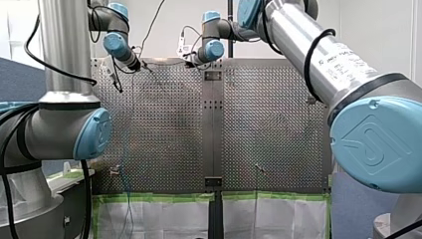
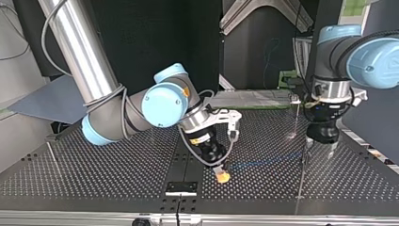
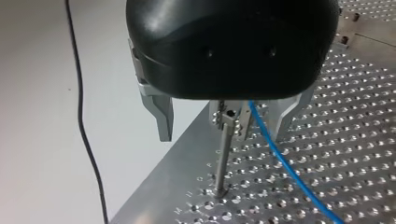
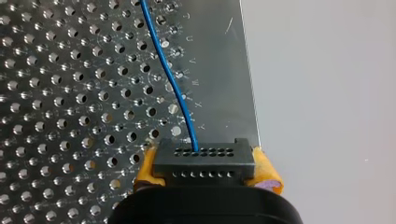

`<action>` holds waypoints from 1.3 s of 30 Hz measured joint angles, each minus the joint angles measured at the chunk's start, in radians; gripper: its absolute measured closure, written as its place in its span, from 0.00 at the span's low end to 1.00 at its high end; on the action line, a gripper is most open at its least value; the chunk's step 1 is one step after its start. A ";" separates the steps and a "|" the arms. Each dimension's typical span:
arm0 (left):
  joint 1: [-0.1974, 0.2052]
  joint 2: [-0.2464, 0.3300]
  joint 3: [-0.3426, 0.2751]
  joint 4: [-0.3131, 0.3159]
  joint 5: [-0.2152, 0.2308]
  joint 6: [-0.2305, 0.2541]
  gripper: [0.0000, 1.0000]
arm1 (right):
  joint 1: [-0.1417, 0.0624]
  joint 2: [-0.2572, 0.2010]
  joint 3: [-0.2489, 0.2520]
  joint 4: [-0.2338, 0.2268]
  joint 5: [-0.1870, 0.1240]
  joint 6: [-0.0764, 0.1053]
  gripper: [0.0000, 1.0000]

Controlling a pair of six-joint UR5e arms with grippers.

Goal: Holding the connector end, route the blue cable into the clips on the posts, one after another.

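There are two arms, my left arm (image 2: pixel 348 52) and my right arm (image 2: pixel 164 101), and two grippers, the left gripper (image 3: pixel 224 134) and the right gripper (image 4: pixel 207 171). One blue cable (image 4: pixel 173 84) shows, and one black connector (image 4: pixel 203 158). The posts are thin and hard to pick out, so probably four: one post (image 3: pixel 224 158), a second post (image 2: pixel 296 117), a third post (image 2: pixel 51 151) and a fourth post (image 1: pixel 259 168). There is one table (image 2: pixel 117 183).
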State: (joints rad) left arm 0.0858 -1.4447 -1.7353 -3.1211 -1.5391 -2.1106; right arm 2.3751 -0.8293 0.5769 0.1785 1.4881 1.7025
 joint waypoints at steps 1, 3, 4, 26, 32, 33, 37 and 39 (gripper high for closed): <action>-0.002 0.000 -0.003 -0.002 -0.002 0.003 0.01 | 0.001 0.001 0.000 0.000 0.000 0.000 1.00; -0.008 0.001 -0.013 -0.004 -0.006 0.012 0.01 | 0.001 0.003 0.000 0.000 0.000 -0.001 1.00; -0.011 0.001 -0.017 -0.004 -0.008 0.015 0.01 | 0.002 0.004 0.000 0.000 0.000 -0.001 1.00; -0.072 0.080 -0.028 -0.017 -0.077 0.109 0.01 | 0.003 0.006 -0.001 0.001 0.000 -0.001 1.00; -0.107 0.078 -0.028 -0.018 -0.076 0.114 0.01 | 0.005 0.007 -0.001 0.001 0.000 -0.001 1.00; -0.113 0.077 -0.028 -0.019 -0.076 0.115 0.01 | 0.005 0.007 -0.001 0.001 0.000 -0.001 1.00; -0.130 0.069 -0.028 -0.022 -0.076 0.114 0.01 | 0.005 0.008 -0.001 0.001 0.000 -0.001 1.00; -0.136 0.063 -0.028 -0.023 -0.077 0.114 0.01 | 0.007 0.008 -0.001 0.001 0.000 -0.001 1.00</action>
State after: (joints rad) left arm -0.0500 -1.3813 -1.7634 -3.1442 -1.6159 -1.9967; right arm 2.3816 -0.8217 0.5761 0.1793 1.4881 1.7014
